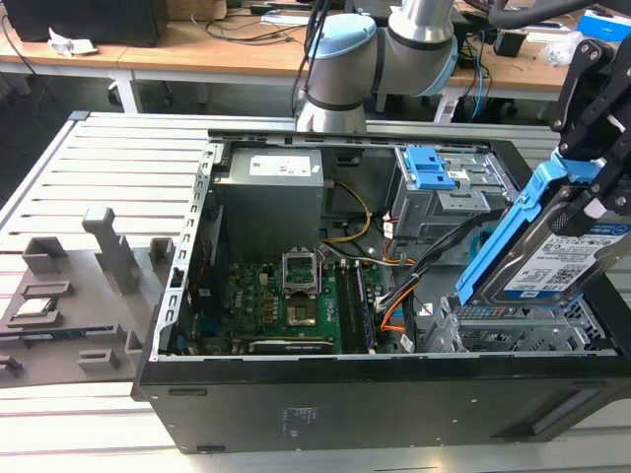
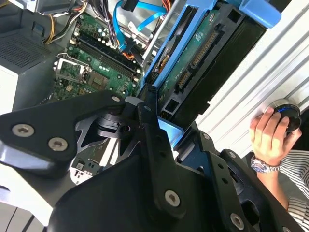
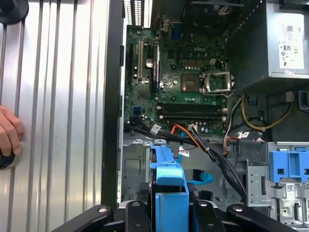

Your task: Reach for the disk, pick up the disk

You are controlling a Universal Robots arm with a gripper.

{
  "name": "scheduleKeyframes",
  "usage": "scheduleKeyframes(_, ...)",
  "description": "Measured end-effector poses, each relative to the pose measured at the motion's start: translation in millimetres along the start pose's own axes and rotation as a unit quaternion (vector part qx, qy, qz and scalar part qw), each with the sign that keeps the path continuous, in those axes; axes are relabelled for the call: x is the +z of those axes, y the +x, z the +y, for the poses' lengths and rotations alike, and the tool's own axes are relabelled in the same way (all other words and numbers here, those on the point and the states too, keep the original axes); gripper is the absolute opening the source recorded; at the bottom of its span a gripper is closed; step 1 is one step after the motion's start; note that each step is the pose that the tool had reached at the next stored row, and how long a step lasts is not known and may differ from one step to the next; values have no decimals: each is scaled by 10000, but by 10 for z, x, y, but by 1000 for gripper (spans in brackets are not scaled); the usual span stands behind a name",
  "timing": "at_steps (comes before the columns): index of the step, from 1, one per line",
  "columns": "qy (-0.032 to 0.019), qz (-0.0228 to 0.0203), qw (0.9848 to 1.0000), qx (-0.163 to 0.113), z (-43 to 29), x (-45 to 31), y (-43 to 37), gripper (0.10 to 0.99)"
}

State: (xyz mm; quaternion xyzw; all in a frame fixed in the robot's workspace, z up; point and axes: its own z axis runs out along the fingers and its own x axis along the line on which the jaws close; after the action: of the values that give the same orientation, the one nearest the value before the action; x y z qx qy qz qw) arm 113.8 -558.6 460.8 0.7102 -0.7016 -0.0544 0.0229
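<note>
Take the open computer case as your landmark and read the exterior view from its left. Left of the case, on the slatted metal table, you have a grey fixture block with a small square chip lying near it. Inside the case, the green motherboard lies on the floor, with the grey power supply at the case's far wall. Further toward the exterior view's right, the grey drive cage stands at the far corner of the case with a blue latch piece on top. The arm comes in from behind the case, its pale blue joint above the far wall.

At the case's near corner on the exterior view's right, your gripper reaches down from above and is clamped on the disk. The disk is lifted clear above the metal bay in that corner, tilted, its blue frame edge toward the case interior and its labelled face toward the camera.

In the second wrist view the black fingers pinch the disk's blue frame, the disk's underside circuit board facing the camera. A person's hand rests on a round knob beside the case, on the table.
</note>
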Motion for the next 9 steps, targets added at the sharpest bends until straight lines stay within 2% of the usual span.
scheduleKeyframes(3, -12, 0, 10000, -3, -8, 36, 2, 369)
scheduleKeyframes(9, -12, 0, 10000, -4, -10, 36, 2, 369)
